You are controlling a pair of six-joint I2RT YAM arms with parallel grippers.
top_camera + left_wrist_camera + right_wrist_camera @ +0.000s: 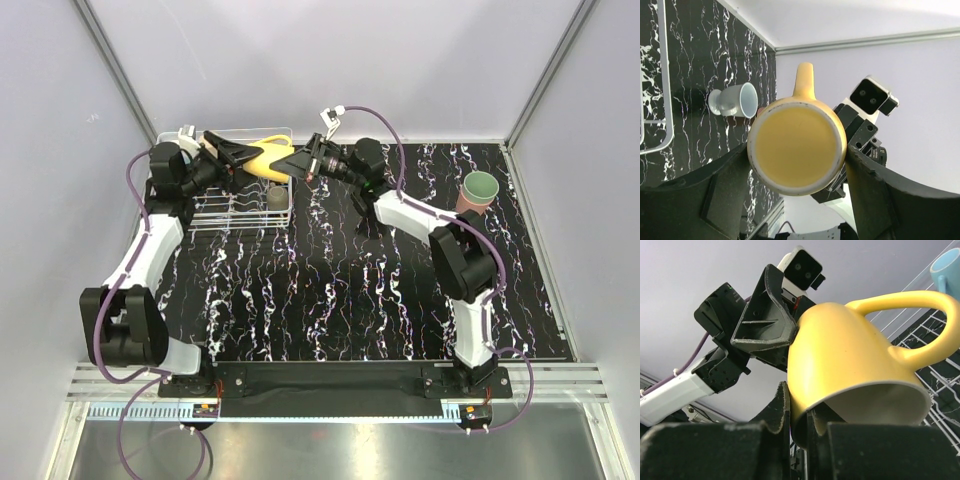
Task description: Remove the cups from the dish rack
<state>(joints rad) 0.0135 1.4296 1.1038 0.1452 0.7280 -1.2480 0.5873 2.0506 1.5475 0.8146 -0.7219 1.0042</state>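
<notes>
The yellow ceramic handled mug [264,158] was suspended above the far right part of the white wire dish rack [215,217], clear of the wires. It lay on its side with the handle towards the back wall. The left gripper [243,155] was closed on the mug, one finger on each side of the body, with the base of the mug facing the left wrist camera. The right gripper [297,165] met the mug from the opposite side. Its two fingers were pinched on the rim, one inside the cream-coloured mouth and one outside the wall. Both grippers therefore held the same mug between them. The dish rack stood at the far left of the black white-veined counter [330,290]. A grey-brown cup [276,199] sat inside the rack near its right edge. In the right wrist view, a pale blue handled mug [947,265] was visible beyond the rack wires. A pinkish tumbler with a green interior [478,190] stood on the counter at the far right, well apart from the rack.
</notes>
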